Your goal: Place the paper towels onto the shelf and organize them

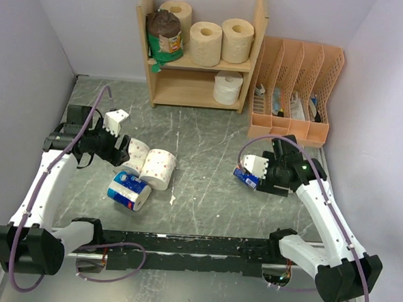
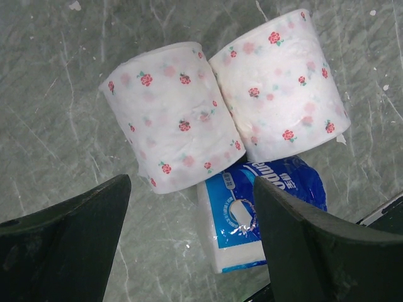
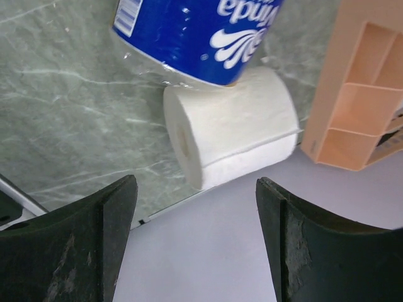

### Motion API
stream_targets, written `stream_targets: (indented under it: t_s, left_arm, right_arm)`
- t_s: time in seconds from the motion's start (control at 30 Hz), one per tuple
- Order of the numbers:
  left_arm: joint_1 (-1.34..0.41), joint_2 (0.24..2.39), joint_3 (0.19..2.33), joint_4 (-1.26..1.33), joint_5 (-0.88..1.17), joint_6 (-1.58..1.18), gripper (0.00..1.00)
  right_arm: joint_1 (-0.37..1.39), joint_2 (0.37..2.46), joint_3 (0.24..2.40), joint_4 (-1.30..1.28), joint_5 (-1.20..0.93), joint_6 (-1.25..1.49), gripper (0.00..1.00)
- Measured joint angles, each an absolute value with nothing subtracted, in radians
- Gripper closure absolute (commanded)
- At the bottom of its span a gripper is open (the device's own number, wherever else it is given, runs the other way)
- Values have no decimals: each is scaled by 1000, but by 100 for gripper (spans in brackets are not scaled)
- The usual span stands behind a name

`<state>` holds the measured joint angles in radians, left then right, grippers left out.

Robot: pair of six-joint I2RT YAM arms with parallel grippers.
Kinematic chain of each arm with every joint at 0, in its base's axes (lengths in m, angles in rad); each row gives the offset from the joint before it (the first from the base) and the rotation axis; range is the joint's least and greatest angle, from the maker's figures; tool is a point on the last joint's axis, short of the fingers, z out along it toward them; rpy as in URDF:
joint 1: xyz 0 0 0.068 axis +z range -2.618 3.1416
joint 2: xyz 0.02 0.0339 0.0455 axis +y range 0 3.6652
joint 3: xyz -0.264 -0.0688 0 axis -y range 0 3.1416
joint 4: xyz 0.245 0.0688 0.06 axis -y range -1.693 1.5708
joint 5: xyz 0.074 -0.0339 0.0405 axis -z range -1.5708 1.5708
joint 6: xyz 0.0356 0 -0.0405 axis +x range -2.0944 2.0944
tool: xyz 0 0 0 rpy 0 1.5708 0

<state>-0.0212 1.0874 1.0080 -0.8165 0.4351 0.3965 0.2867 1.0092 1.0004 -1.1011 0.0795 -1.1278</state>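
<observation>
Left gripper [image 2: 192,182]: jaws spread wide, nothing pinched, hanging over three rolls that lie on the grey marbled table [image 1: 209,144], left of centre. First rose-dotted roll [image 2: 173,116] touches second rose-dotted roll [image 2: 280,88] side by side. Near blue-wrapped roll [image 2: 252,214] lies against them on the arm side. Right gripper [image 3: 195,182]: jaws apart, gripping nothing. Just beyond its fingertips, other blue-wrapped roll [image 3: 195,34] touches plain white roll [image 3: 233,126], which is on its side near the peach file organizer [image 3: 359,94]. Wooden shelf [image 1: 144,24] stands at the far edge. Its upper tier holds green-and-brown roll [image 1: 165,34] at left, then back tan roll [image 1: 175,14], middle tan roll [image 1: 205,43] and right tan roll [image 1: 237,40]. Its lower tier holds shelved white roll [image 1: 227,87] at the right end.
</observation>
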Motion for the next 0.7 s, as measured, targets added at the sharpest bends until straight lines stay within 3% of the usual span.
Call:
stream_targets:
  t_s: [0.37,0.7]
  left_arm:
    - [-21,1085,1009,-817,441,401,10]
    - [-21,1073,1009,-817,441,401,10]
  right_arm:
    - [268,984,751,-881,213,-1155,28]
    - [266,1007,670,-671,316,-1194,33]
